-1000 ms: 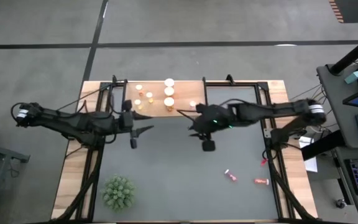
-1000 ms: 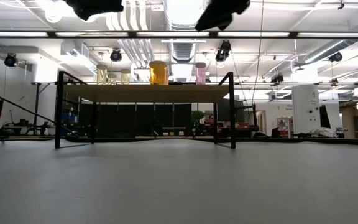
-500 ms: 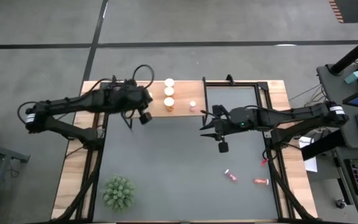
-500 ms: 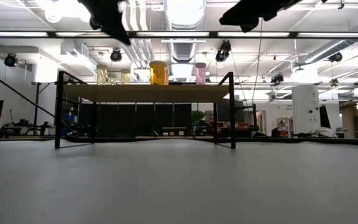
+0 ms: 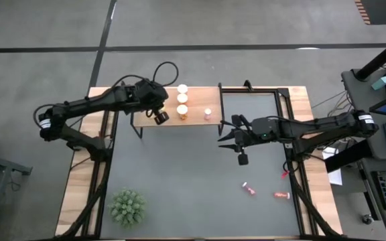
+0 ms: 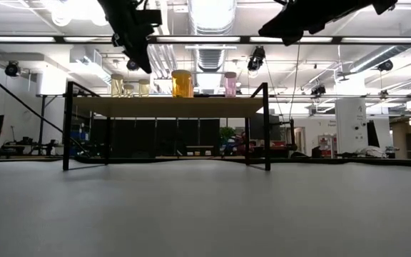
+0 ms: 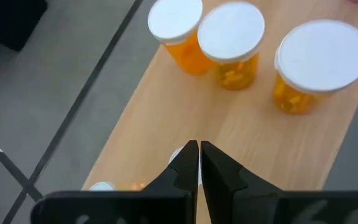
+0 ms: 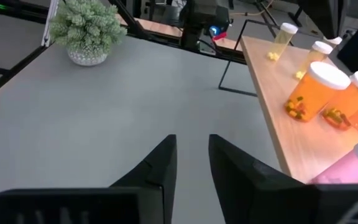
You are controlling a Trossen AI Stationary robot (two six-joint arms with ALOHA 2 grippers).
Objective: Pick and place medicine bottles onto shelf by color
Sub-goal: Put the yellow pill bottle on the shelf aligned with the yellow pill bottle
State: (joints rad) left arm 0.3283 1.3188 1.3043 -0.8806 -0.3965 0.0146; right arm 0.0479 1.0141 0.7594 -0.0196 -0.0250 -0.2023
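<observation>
The small pink bottles [image 5: 250, 189], lying on their sides on the grey table [image 5: 179, 174] near its right edge, sit closest to our right gripper [image 5: 228, 136], which hovers over the table with fingers slightly apart and empty. Our left gripper [image 7: 198, 163], pressed shut on nothing, hangs over the light-brown wooden shelf [image 5: 196, 117] beside the orange white-capped bottles [image 7: 235, 43]. We judge the right arm should reach toward them.

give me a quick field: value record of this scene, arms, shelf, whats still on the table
left gripper: shut, empty, over the shelf near its yellow bottles
right gripper: fingers slightly apart, empty, above the grey table beside the shelf
on shelf: three orange bottles, one pink bottle
on table: pink bottles lying down, green plant
</observation>
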